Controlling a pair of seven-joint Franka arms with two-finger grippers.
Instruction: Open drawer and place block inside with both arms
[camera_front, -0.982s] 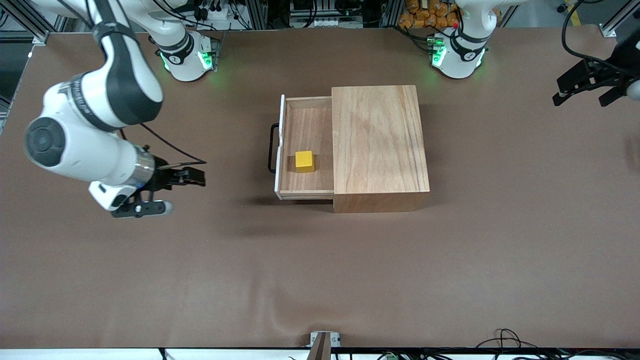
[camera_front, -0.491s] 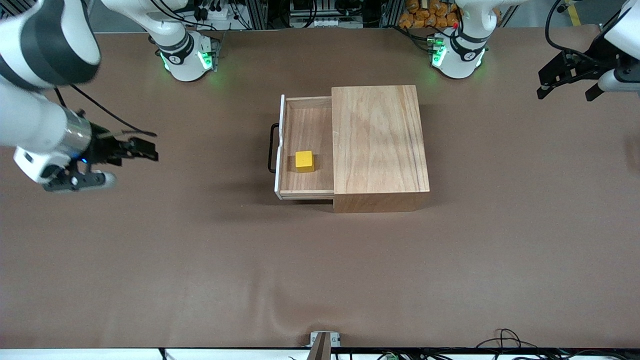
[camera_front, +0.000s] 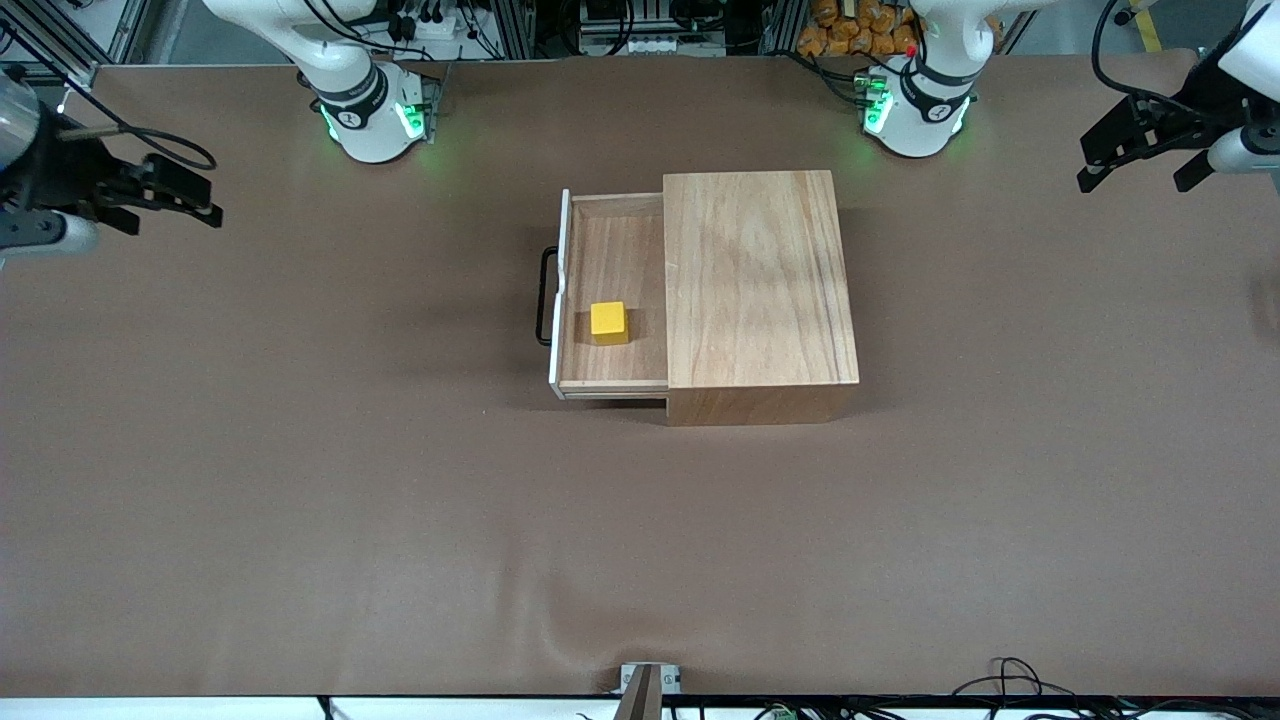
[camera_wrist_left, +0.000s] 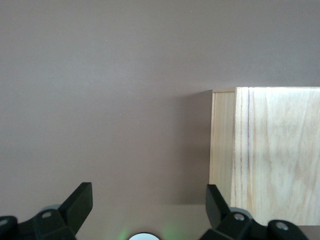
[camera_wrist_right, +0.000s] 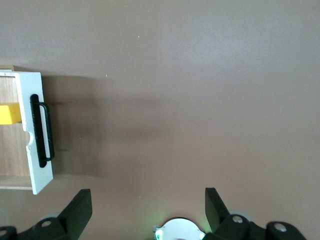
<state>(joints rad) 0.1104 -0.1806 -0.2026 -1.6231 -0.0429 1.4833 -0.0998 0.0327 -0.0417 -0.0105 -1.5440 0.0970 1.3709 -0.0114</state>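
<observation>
Block (camera_front: 608, 322) sits inside the pulled-out drawer (camera_front: 612, 300) of the wooden box (camera_front: 758, 290), mid-table (camera_front: 640, 520), nearer the front camera than the drawer's middle. My right tool (camera_front: 165, 192) hangs over the right arm's end of the table, fingers spread, empty. My left tool (camera_front: 1140, 150) over the left arm's end, spread, empty. I judge placement done. Remaining step: park clear. Keep both tools high and away from the handle (camera_front: 545, 296), so nothing nudges the drawer.
</observation>
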